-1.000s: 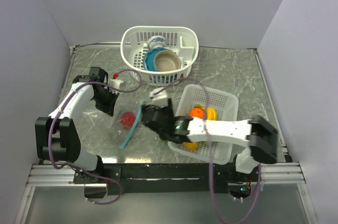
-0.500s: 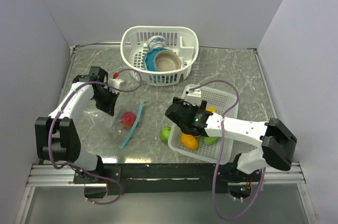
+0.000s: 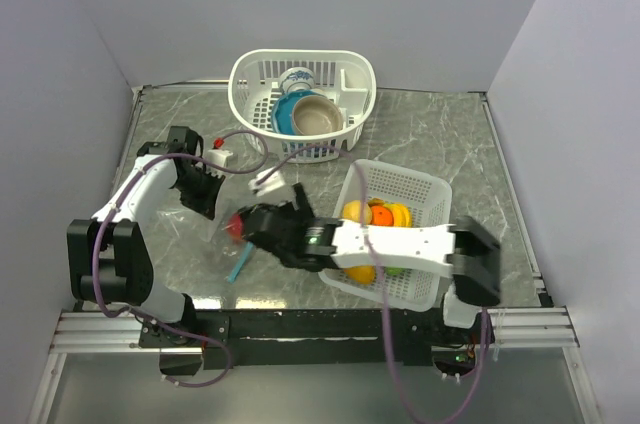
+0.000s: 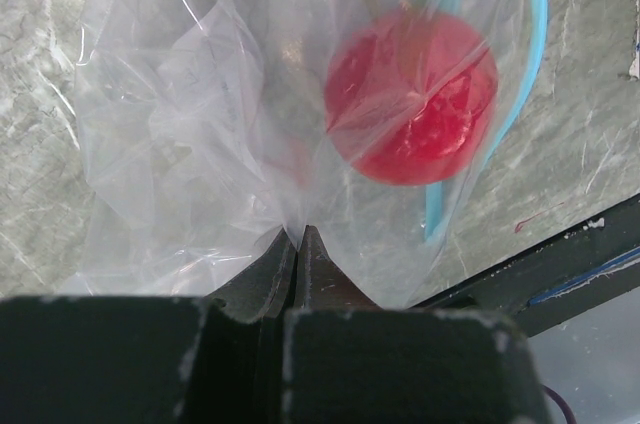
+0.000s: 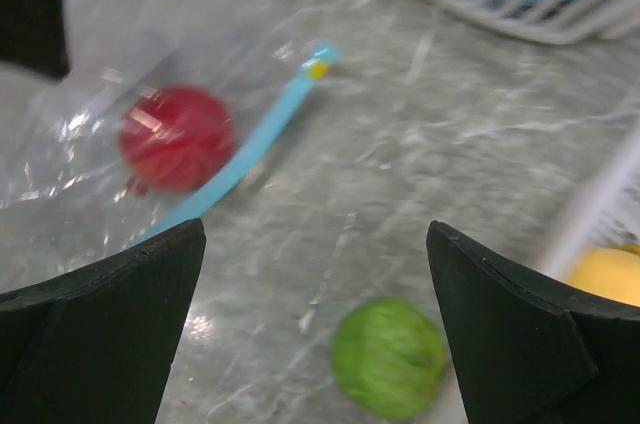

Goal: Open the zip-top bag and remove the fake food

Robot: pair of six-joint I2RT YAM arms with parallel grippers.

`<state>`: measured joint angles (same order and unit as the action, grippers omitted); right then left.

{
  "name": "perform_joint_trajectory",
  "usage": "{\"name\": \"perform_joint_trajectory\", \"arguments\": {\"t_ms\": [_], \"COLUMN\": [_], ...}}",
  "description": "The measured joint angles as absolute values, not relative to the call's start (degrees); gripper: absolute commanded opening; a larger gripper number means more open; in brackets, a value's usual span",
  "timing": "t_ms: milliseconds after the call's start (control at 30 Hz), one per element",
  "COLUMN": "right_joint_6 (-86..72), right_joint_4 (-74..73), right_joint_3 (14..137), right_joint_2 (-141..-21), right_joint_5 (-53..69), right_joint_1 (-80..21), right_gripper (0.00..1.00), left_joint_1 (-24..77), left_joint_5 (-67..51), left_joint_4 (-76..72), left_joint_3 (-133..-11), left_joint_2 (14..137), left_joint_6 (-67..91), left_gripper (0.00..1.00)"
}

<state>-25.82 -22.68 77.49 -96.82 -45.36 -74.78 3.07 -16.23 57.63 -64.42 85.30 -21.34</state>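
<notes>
Red apple (image 5: 177, 137) lies in the zip-top bag (image 4: 180, 124), seemingly just beyond the wide-open right gripper (image 5: 312, 244); the left gripper (image 4: 298, 240) pinches the bag.

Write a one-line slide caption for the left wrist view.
Left gripper pinches the zip-top bag; a red fruit sits inside.
</notes>
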Motion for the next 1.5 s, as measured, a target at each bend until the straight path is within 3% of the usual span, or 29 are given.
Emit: {"name": "perform_joint_trajectory", "arguments": {"t_ms": [233, 667, 1267, 1500], "right_joint_6": [-27.9, -36.3, -37.0, -37.2], "right_joint_4": [-29.2, -32.2, -25.6, -28.8], "right_joint_3": [79.9, 70.0, 65.9, 70.1], "right_joint_2": [-109.9, -102.5, -101.7, -106.1], "right_joint_5": [-41.1, -42.5, -43.6, -42.0], "right_joint_1": [-76.0, -75.6, -75.2, -74.0], "right_gripper": [1.0, 1.0, 1.0, 1.0], "left_joint_1": [2.4, 1.2, 1.1, 1.1], "left_joint_5": [-16.2, -16.9, -17.7, -18.2], "left_joint_4": [57.6, 57.6, 58.2, 58.2], "left_joint_3": [-64.4, -64.4, -64.4, -64.4], "left_joint_2": [85.3, 85.3, 85.3, 85.3], "left_joint_6": [-22.0, -23.1, -23.5, -23.5], "left_gripper": [0.01, 0.01, 0.01, 0.01]}}
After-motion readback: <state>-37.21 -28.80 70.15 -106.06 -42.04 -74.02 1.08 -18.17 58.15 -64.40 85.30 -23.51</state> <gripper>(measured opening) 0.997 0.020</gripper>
